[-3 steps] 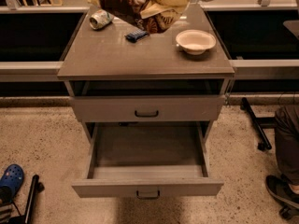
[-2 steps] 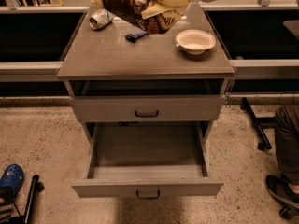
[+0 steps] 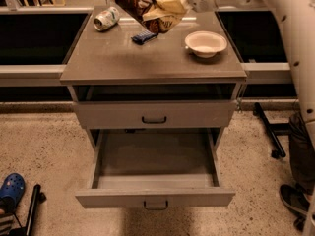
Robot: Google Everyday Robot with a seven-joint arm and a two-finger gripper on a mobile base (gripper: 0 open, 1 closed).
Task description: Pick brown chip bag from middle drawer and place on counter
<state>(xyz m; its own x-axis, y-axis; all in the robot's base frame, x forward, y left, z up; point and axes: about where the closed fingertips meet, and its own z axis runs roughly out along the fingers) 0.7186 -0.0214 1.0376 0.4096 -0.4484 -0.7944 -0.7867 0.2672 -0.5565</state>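
Observation:
The brown chip bag, crinkled with a pale yellow end, hangs above the back of the counter. My gripper reaches in from the top right on a white arm and is shut on the bag's right end. The bag hides most of the fingers. The middle drawer is pulled wide open below, and nothing shows inside it.
On the counter are a tipped can at the back left, a small dark blue snack bar under the bag, and a pale bowl at the right. The upper drawer front is shut. A blue shoe lies on the floor at left. A dark stand and a person's shoe are at right.
The bag stays at about the same spot above the counter. The white arm has swung closer, and a large arm link now shows down the right edge.

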